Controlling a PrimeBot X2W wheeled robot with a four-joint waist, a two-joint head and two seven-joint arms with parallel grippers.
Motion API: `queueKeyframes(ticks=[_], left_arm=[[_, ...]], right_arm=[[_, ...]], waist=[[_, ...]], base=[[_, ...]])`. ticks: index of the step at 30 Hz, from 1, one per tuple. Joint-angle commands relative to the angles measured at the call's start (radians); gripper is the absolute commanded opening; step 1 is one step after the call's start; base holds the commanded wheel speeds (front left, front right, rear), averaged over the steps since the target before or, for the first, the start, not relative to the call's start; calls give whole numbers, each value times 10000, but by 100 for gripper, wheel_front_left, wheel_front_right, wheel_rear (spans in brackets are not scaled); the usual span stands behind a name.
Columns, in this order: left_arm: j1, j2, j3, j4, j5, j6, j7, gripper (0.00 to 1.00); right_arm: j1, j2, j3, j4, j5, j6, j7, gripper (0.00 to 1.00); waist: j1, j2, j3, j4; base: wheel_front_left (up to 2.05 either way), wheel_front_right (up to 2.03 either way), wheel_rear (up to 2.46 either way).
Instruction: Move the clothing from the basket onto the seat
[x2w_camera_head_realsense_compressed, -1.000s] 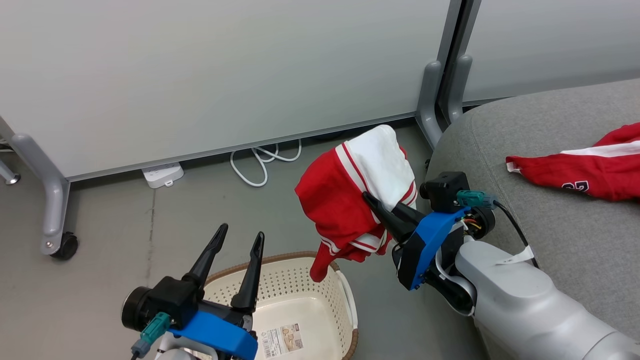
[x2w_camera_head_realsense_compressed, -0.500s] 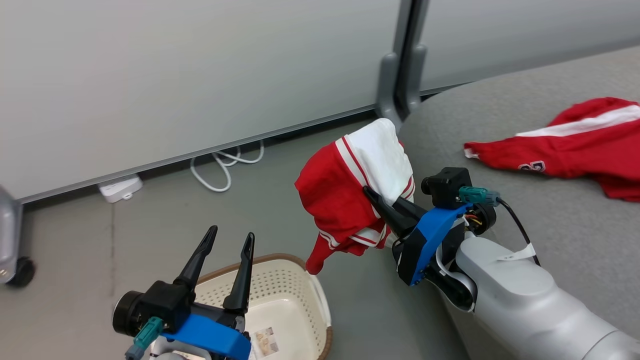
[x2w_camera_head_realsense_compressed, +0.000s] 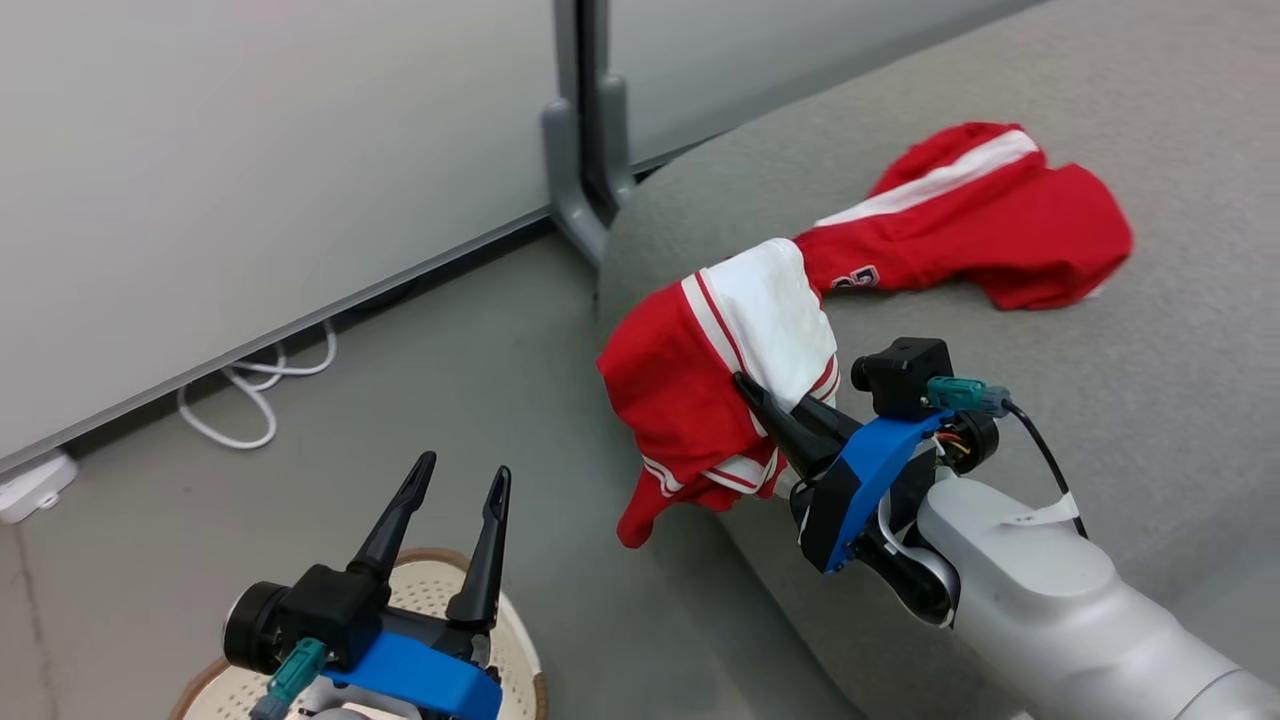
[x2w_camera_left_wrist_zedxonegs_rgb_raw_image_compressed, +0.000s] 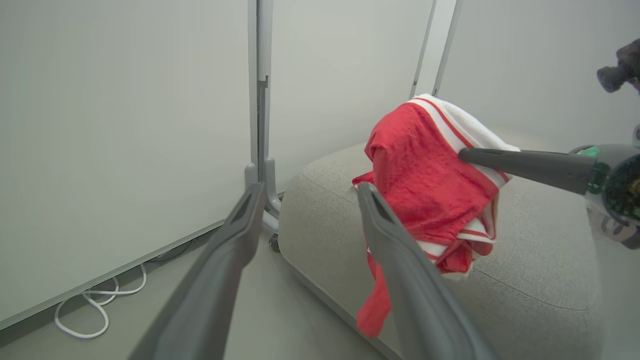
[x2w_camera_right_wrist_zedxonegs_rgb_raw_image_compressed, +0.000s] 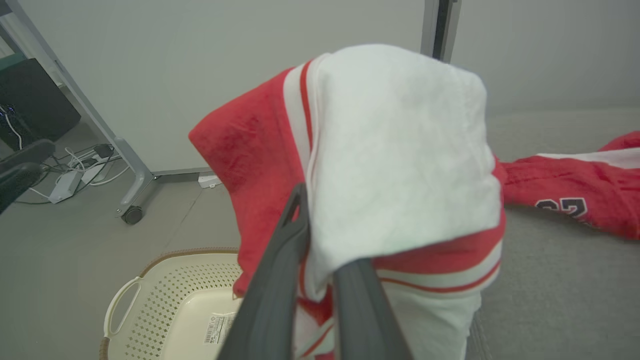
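A soft red garment (x2w_camera_head_realsense_compressed: 690, 430) with a white panel and stripes hangs bunched in my right gripper (x2w_camera_head_realsense_compressed: 745, 385), whose two dark fingers are pinched closed on the cloth, in the air at the rounded edge of the large grey fabric seat (x2w_camera_head_realsense_compressed: 1150, 380). A red jersey (x2w_camera_head_realsense_compressed: 960, 225) with a white stripe lies further back on that seat. My left gripper (x2w_camera_head_realsense_compressed: 464, 465) is spread apart and holds nothing, near the cream perforated plastic basket (x2w_camera_right_wrist_zedxonegs_rgb_raw_image_compressed: 150, 295) with a brown rim on the grey floor (x2w_camera_head_realsense_compressed: 400, 380).
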Motion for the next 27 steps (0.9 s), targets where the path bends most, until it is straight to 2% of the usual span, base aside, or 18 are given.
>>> queueKeyframes(ticks=[1, 5, 10, 21, 27], left_arm=[[44, 88, 25, -45, 6, -74, -26, 100], [7, 150, 25, -94, 11, -74, -25, 100], [-313, 196, -187, -18, -21, -75, -26, 100], [-534, 337, -345, 92, -131, -74, -26, 100], [-738, 507, -326, -94, 19, -75, -26, 100]], right_arm=[[133, 38, -93, -62, -48, 1, -56, 0], [235, 57, -178, -68, -110, 1, -56, 0], [347, -7, -559, -35, -329, 3, -56, 0], [562, 98, -1148, 65, -874, 1, -57, 0], [-556, -268, -1609, 618, -1014, 1, 30, 0]], waist=[[0, 0, 99, -641], [0, 0, 165, -1101], [0, 0, 354, -1225], [0, 0, 612, -1237], [0, 0, 1290, -986]], base=[[0, 0, 0], [0, 0, 0], [0, 0, 0], [0, 0, 0], [0, 0, 0]])
